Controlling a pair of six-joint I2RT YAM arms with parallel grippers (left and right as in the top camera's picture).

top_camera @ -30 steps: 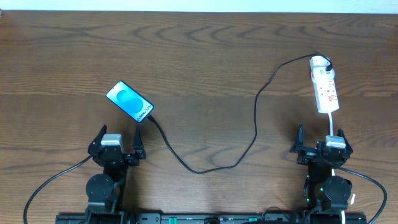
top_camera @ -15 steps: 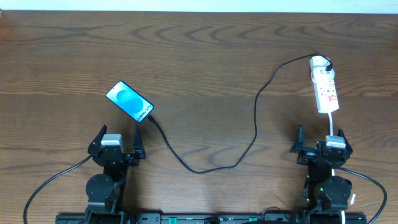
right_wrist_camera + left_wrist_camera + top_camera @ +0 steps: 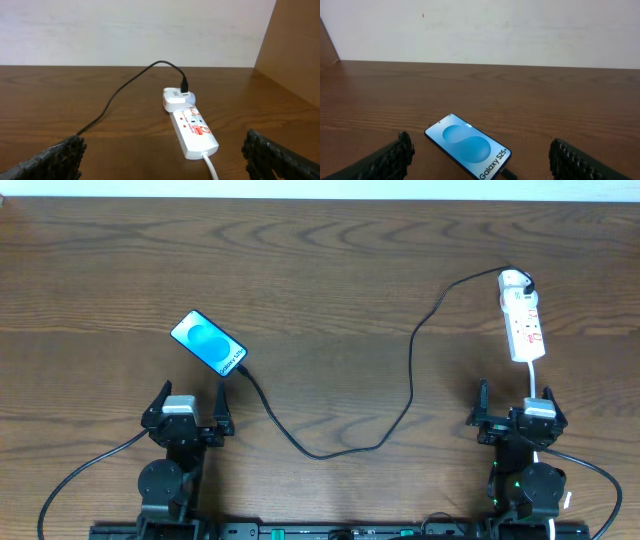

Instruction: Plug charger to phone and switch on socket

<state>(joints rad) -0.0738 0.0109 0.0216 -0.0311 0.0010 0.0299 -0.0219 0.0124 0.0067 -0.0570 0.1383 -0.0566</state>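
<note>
- From overhead, the phone (image 3: 208,344) lies flat and askew on the left half of the tabletop (image 3: 320,250), screen up. Its near short edge points to the front right, past the left pincer (image 3: 192,395), which sits just behind it with its fingers spread and nothing between them.
- The charger (image 3: 410,380) meets that near short edge of the phone. It sags toward the front edge of the tabletop at mid-width, then climbs to the right and hooks over to a white adapter (image 3: 513,279).
- The adapter sits at the far, rounded end of the socket (image 3: 523,320), which lies lengthwise near the right side. Its white cord (image 3: 537,380) runs back past the right pincer (image 3: 515,400), which is spread wide and holds nothing.
- Bare wood runs the whole width beyond the phone and the socket, up to the far edge.
- The left wrist view shows the phone centred between the two dark fingers (image 3: 395,159), touching neither. There is bare wood on both its long sides and a white wall (image 3: 480,30) behind. A dark plug sits at the phone's near end, cut off by the frame.
- In the right wrist view, the socket lies ahead between the fingers (image 3: 55,160) and apart from both, with red markings on top.
- The charger enters the adapter from above and trails off to the left.
- A wooden panel (image 3: 295,50) stands at the right edge, near the socket.
- I cannot tell how the switch is set.
</note>
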